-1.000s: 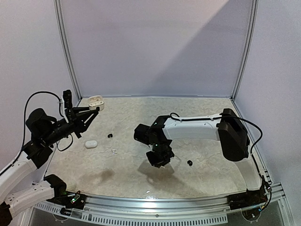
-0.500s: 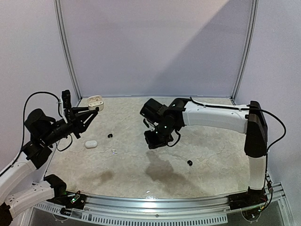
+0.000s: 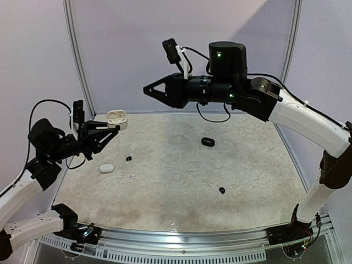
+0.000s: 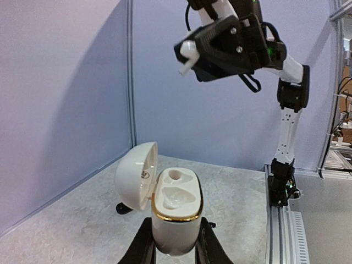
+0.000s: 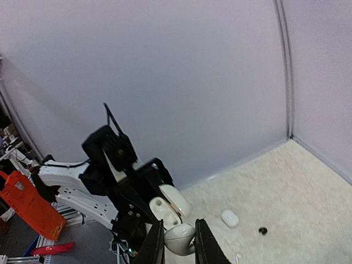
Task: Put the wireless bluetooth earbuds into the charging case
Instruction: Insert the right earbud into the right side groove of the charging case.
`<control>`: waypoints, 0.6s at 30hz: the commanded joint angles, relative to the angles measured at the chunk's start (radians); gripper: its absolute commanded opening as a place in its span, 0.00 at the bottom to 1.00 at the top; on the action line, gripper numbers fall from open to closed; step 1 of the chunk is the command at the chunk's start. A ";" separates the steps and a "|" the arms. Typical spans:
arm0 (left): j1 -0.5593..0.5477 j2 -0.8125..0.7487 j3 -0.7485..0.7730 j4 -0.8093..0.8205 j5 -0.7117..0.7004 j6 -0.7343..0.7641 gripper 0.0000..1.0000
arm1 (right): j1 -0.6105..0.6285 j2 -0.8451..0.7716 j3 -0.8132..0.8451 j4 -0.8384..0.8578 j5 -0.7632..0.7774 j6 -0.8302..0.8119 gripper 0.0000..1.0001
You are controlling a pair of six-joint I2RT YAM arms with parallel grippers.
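Lilac walls (image 3: 181,55) close in a mottled beige table (image 3: 258,165) on three sides. High above that table, the right end effector (image 3: 147,89) points toward the left arm, its fingers (image 5: 155,247) clenched on a glossy white earbud (image 5: 177,236). In the left wrist view a white bit of that earbud pokes out past the black fingertips. Off to the left, the left end effector (image 4: 176,250) is clamped around the lower body of a white charging case (image 4: 175,212). The case is held upright and off the table, with its gold-rimmed top facing up and its lid (image 4: 136,168) hinged open to one side. Earbud and case are well apart; in the overhead view the earbud sits higher and to the right of the case. Down on the table, a closed white case (image 3: 106,168) lies near the left side, below the left end effector. A black earbud (image 3: 128,159) lies just beside it, and a tiny white piece (image 3: 133,177), too small to identify, is nearby. A black case (image 3: 207,142) sits toward the far middle. A second black earbud (image 3: 221,190) lies nearer the front, apart from the black case.
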 commanded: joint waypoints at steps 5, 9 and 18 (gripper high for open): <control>-0.037 0.047 0.103 0.110 0.137 -0.014 0.00 | 0.040 0.094 0.171 0.207 -0.299 -0.138 0.00; -0.045 0.111 0.166 0.128 0.190 -0.007 0.00 | 0.042 0.123 0.226 0.183 -0.355 -0.151 0.00; -0.045 0.211 0.236 0.132 0.221 0.051 0.00 | 0.040 0.161 0.330 -0.069 -0.397 -0.264 0.00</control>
